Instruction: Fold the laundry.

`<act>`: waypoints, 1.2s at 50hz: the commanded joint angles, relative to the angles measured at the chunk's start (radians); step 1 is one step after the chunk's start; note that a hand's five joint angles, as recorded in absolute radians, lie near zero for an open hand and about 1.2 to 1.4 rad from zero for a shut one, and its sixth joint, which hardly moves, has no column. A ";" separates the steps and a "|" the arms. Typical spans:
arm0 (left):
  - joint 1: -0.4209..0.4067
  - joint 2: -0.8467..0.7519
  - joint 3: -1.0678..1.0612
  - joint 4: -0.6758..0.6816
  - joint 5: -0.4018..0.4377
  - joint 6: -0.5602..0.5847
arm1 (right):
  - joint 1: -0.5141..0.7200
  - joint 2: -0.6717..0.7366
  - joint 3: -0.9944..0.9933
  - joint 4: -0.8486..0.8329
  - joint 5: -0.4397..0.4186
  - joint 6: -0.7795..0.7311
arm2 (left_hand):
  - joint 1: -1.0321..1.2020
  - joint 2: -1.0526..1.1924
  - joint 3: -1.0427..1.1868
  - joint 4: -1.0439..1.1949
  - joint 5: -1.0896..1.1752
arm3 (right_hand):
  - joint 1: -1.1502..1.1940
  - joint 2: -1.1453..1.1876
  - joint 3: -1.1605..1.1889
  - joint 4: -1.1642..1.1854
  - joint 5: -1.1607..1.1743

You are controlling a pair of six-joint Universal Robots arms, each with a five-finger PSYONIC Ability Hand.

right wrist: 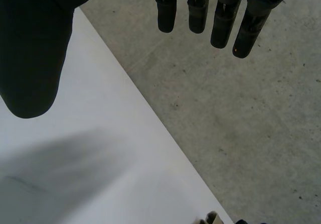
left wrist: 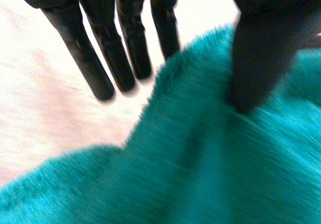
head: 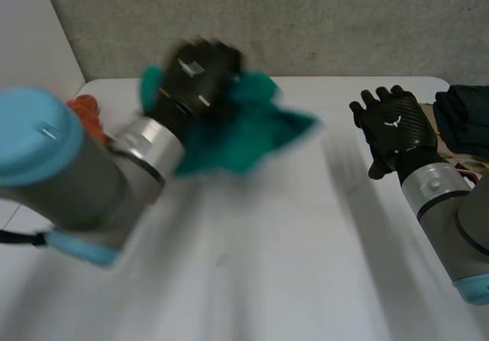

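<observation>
A teal fleece cloth (head: 252, 131) hangs in the air over the far left part of the white table (head: 306, 264), bunched around my left hand (head: 195, 69). In the left wrist view the thumb (left wrist: 256, 58) presses into the teal cloth (left wrist: 200, 163), which spreads out below the palm, while the fingers (left wrist: 100, 68) reach out past its edge. My right hand (head: 393, 123) hovers over the table's right side with relaxed fingers and holds nothing. Its own wrist view shows straight fingers (right wrist: 198, 8) over the table edge (right wrist: 100, 174).
An orange garment (head: 88, 112) lies at the far left of the table, partly behind my left arm. A stack of dark folded clothes (head: 466, 115) sits at the far right edge. A grey concrete wall stands beyond the table.
</observation>
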State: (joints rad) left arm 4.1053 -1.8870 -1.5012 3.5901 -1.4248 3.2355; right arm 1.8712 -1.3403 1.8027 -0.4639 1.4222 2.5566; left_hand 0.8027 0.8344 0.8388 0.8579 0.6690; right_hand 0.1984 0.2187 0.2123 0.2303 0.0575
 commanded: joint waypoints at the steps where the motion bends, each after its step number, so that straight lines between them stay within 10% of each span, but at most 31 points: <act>1: -0.161 -0.136 0.032 -0.093 -0.002 -0.005 | -0.020 -0.002 -0.008 0.030 -0.002 0.005 | -0.628 -0.660 -0.664 -0.683 -0.669 | -0.024 -0.044 -0.038 -0.056 -0.058; 22: 0.133 0.002 -0.017 -0.351 0.003 0.124 | -0.024 -0.076 -0.167 0.697 -0.022 0.194 | -0.592 -0.624 -0.628 -0.647 -0.633 | -0.024 -0.044 -0.038 -0.056 -0.058; 47: 0.113 -0.144 -0.154 -0.177 -0.013 0.198 | 0.033 0.007 -0.048 0.531 -0.009 0.152 | -0.343 -0.374 -0.379 -0.398 -0.384 | -0.024 -0.044 -0.038 -0.056 -0.058; 60: 0.099 -0.280 -0.050 -0.168 -0.019 0.296 | 0.039 0.095 -0.065 0.531 -0.023 0.149 | 0.593 0.562 0.557 0.538 0.553 | -0.024 -0.044 -0.038 -0.056 -0.058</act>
State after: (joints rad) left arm 4.2151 -2.1353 -1.5943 3.4268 -1.4393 3.4866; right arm 1.9106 -1.2774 1.7499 0.0653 1.4046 2.7065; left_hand 1.0101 0.9739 0.9709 0.9751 0.7937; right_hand 0.1984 0.2187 0.2122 0.2303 0.0575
